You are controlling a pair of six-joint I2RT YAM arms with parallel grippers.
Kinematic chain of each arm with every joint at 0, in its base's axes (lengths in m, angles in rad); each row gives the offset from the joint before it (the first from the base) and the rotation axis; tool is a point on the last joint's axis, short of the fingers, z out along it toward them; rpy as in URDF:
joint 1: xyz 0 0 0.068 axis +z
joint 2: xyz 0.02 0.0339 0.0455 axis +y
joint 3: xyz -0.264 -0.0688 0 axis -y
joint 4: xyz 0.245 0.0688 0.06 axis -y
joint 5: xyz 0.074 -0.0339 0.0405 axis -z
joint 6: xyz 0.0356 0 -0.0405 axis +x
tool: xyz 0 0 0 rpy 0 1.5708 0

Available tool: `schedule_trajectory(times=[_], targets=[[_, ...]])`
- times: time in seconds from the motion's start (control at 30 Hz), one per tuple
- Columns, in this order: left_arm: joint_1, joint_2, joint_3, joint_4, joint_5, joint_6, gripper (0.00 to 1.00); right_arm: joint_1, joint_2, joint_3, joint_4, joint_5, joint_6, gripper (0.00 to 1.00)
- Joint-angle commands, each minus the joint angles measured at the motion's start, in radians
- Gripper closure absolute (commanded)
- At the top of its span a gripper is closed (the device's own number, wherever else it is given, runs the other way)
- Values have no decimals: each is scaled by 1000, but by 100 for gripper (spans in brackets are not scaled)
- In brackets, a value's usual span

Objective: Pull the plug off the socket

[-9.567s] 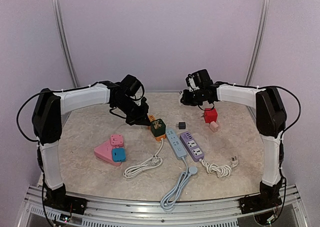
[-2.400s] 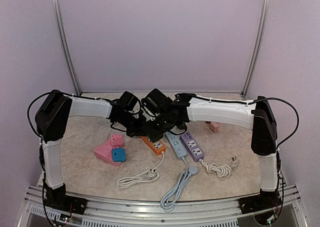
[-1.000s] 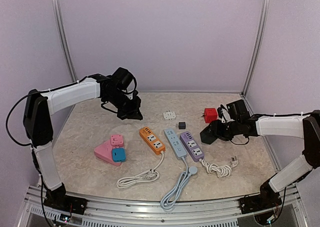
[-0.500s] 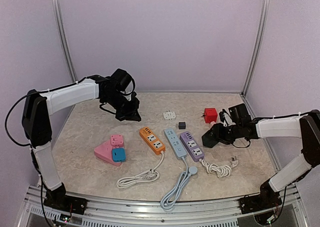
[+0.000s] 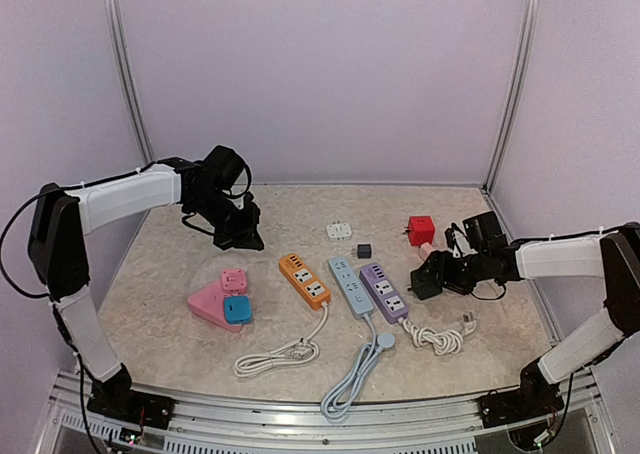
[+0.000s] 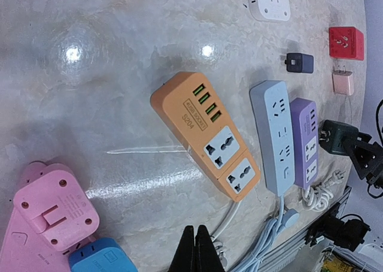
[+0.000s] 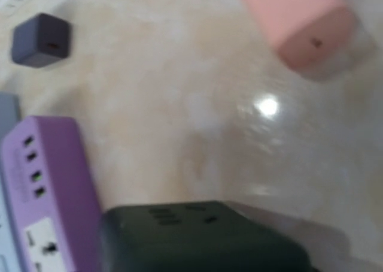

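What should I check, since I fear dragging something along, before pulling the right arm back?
1. Green plug off the orange strip: ok. The strip's sockets are bare; the plug sits apart from it, to the right of the purple strip.
2. Right gripper free of the plug: cannot tell. It is right at the plug, and its jaws do not show clearly.
3. Plug resting on the table: cannot tell.
4. Left gripper out of the way: ok. It is shut, empty and over the far left of the table.

purple strip [image 5: 385, 291] beside grey strip [image 5: 352, 287] | red cube [image 5: 421, 230] | white adapter [image 5: 339, 231]
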Motion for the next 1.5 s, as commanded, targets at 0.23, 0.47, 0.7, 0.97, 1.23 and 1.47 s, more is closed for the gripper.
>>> schedule_trajectory(times=[0.23, 0.47, 0.7, 0.97, 1.23, 1.47], targets=[[49, -72, -74, 38, -14, -10, 100, -12, -45, 2, -118, 95, -41, 10], [87, -110, -142, 71, -17, -33, 100, -4, -77, 96, -274, 226, -100, 6], [125, -153, -210, 106, -24, -67, 100, 33, -102, 200, -374, 339, -130, 4], [147, -194, -274, 120, -48, -84, 100, 162, -27, 327, -407, 408, -122, 3], [181, -256, -360, 133, -66, -104, 100, 359, 179, 550, -412, 459, -128, 5], [242, -318, -488, 172, -37, -129, 100, 504, 410, 804, -408, 410, -129, 9]])
